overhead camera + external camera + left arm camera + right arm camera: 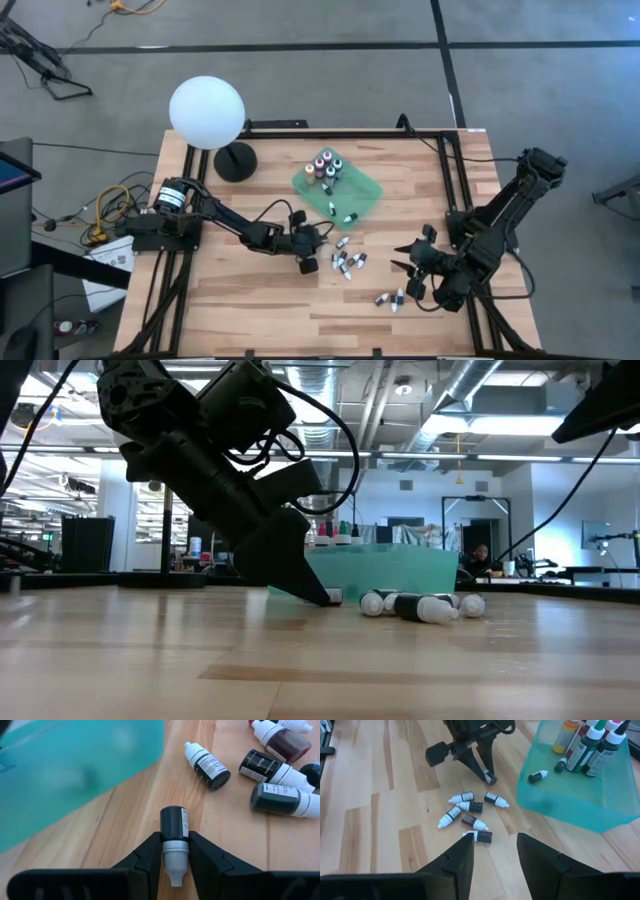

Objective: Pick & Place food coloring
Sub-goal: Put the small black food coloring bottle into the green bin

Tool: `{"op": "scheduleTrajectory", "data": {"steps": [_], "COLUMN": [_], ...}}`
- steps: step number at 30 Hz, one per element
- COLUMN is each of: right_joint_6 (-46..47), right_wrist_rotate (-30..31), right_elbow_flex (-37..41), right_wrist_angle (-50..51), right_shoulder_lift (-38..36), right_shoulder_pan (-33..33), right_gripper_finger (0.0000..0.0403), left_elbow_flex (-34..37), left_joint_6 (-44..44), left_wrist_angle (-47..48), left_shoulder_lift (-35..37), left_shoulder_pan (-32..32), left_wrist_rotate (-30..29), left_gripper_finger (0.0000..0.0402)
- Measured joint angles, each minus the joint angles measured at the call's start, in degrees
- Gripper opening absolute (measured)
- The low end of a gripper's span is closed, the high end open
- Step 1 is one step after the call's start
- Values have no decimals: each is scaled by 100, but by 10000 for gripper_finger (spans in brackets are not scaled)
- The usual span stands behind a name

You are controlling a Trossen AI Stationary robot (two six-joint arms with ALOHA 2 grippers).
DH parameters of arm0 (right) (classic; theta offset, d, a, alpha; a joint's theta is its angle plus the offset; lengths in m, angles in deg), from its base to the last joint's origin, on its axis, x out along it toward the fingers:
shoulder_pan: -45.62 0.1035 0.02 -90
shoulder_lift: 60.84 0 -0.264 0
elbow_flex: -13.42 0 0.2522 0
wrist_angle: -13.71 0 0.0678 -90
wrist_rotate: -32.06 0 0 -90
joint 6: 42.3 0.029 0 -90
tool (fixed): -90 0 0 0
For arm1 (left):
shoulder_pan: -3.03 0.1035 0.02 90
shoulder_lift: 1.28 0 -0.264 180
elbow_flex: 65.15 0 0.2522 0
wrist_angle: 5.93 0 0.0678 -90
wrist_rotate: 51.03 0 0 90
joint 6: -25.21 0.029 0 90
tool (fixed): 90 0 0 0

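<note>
On bench beside green tray [352,196]: left pincer [175,851] clamped on 1 lying dark bottle [174,825], for lifting trayward; right pincer [494,851] waits agape, empty.

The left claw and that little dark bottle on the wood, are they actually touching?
Touching. The left wrist view shows the left claw with both fingers pressed against the dark bottle, no gap either side, its white cap between them.

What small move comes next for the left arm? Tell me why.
Probably lift straight up. The left gripper has its fingers closed on a small dark food coloring bottle with a white cap lying on the wooden table, beside the flat green plastic tray.
</note>
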Motion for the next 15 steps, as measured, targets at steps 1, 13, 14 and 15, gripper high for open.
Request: {"op": "scheduleTrajectory", "data": {"steps": [1,13,14,15], "right_joint_6": [0,-6,-7,-5], "right_wrist_rotate": [0,2,3,2], "right_elbow_flex": [0,0,0,0], "right_wrist_angle": [0,9,11,11], "right_shoulder_lift": [0,0,0,0], "right_shoulder_pan": [0,0,0,0], "right_gripper_finger": [143,143,143,143], "left_elbow_flex": [0,0,0,0], "left_joint_6": [0,280,329,388], "left_wrist_angle": [-3,-290,-322,-351], "left_shoulder_lift": [0,398,481,558], "left_shoulder_pan": [0,-150,-152,-153], "left_wrist_rotate": [0,4,2,-11], "left_gripper_finger": [80,79,79,79]}}
